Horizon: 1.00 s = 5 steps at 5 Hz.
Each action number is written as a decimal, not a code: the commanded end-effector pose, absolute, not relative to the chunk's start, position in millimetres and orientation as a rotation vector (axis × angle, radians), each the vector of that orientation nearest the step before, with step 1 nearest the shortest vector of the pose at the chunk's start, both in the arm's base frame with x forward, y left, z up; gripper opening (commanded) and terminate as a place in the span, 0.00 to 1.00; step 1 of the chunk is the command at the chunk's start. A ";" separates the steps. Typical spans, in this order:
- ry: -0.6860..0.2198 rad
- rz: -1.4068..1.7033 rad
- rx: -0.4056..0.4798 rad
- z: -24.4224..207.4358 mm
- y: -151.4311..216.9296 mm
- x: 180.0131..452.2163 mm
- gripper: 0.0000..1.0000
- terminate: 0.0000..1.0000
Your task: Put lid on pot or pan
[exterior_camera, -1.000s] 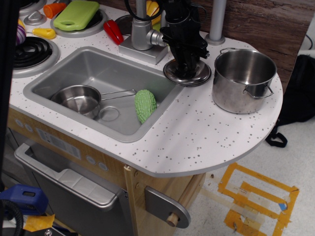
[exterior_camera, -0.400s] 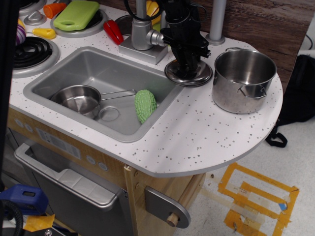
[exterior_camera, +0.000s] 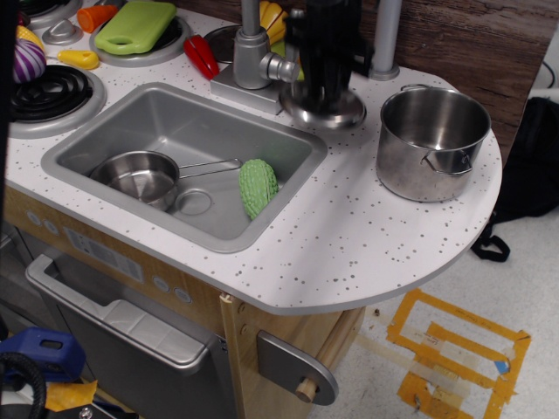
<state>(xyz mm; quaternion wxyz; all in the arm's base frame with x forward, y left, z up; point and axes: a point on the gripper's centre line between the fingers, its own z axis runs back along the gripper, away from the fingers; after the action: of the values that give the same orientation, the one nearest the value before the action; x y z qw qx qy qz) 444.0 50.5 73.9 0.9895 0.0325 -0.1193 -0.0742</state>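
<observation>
The lid (exterior_camera: 325,110), round and shiny dark steel, hangs tilted a little above the counter between the sink and the pot. My gripper (exterior_camera: 324,87), black and coming down from the top edge, is shut on the lid's middle; the knob is hidden between the fingers. The pot (exterior_camera: 431,140), a tall steel stockpot with wire loop handles, stands open and empty at the right end of the counter, a short way to the right of the lid.
A grey faucet (exterior_camera: 253,54) stands just left of the gripper, a grey post (exterior_camera: 384,39) behind it. The sink (exterior_camera: 131,122) holds a small saucepan (exterior_camera: 138,175) and a green scrubber (exterior_camera: 258,187). Toy food, a green board (exterior_camera: 136,26) and a burner (exterior_camera: 45,91) lie at far left.
The lid has been lifted off the counter in the gripper and has moved up and slightly left. The pot has not moved.
</observation>
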 end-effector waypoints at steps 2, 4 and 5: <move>-0.345 -0.095 0.130 159.6 30.1 437.7 0.00 0.00; -0.431 -0.035 0.055 148.9 -11.6 433.5 0.00 0.00; -0.453 -0.016 0.043 141.7 -27.2 430.6 0.00 0.00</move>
<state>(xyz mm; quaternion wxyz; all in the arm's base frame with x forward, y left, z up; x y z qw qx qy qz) 426.3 -32.8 98.8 0.9836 0.0191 -0.1792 -0.0002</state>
